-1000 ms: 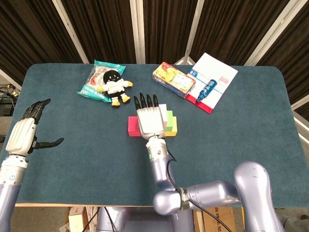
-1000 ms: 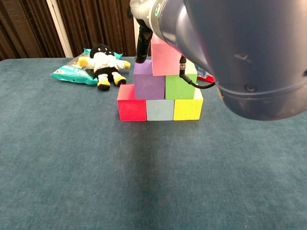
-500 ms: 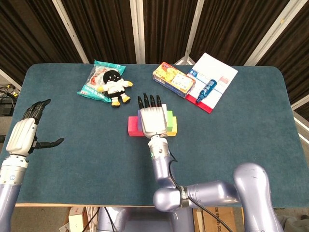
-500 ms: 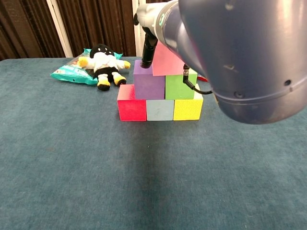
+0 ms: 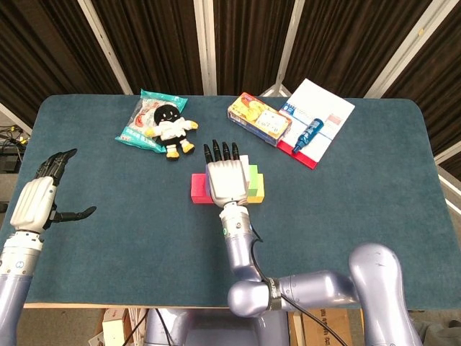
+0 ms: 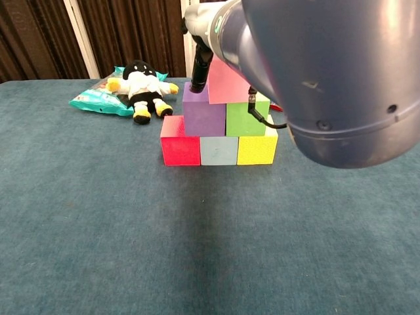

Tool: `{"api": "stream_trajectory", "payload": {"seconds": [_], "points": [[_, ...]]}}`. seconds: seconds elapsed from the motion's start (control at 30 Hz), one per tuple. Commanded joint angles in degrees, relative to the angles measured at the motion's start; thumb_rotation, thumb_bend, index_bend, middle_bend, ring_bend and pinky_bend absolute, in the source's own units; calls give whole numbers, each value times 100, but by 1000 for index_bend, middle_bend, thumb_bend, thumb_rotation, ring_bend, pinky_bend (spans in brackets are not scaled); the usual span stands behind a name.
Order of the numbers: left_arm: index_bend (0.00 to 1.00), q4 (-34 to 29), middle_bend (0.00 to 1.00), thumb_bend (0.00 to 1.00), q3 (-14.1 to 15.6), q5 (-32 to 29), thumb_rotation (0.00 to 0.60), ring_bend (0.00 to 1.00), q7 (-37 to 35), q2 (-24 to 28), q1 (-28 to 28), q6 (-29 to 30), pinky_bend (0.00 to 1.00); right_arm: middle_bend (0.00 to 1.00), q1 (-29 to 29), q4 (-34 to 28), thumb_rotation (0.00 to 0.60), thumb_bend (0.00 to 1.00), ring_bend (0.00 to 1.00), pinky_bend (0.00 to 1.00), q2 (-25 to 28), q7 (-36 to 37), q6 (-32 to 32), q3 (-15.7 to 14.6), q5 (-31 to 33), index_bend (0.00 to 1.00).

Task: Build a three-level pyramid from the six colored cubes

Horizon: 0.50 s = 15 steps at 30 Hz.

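In the chest view a red cube (image 6: 180, 149), a pale blue cube (image 6: 219, 150) and a yellow cube (image 6: 256, 149) form the bottom row. A purple cube (image 6: 204, 117) and a green cube (image 6: 247, 118) sit on them. A pink cube (image 6: 226, 82) rests level on top, under my open right hand (image 5: 228, 180), with one dark finger (image 6: 199, 62) against its left side. From the head view this hand covers most of the stack. My left hand (image 5: 36, 202) hovers open at the table's left edge.
A plush toy (image 5: 171, 126) lies on a teal snack bag (image 5: 140, 124) behind the stack to the left. A yellow box (image 5: 259, 117) and a white booklet (image 5: 320, 108) with a blue bottle (image 5: 307, 135) lie behind it to the right.
My right hand shifted slightly right over the stack, and the pink cube stayed still on the purple and green cubes. The left hand has not moved.
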Motion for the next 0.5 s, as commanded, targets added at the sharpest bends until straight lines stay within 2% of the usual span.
{"api": "stream_trajectory", "payload": {"seconds": [0.03, 0.5], "points": [[0, -8, 59, 129, 1, 12, 600, 0, 4, 3, 2, 6, 0, 0, 1, -33, 600, 318, 0, 0, -7, -43, 26, -20, -9, 0], [0, -40, 59, 130, 2, 64, 600, 0, -21, 32, 29, 36, 0, 0, -175, -194, 600, 318, 0, 0, 96, -222, 167, -111, 1, 0]]}}
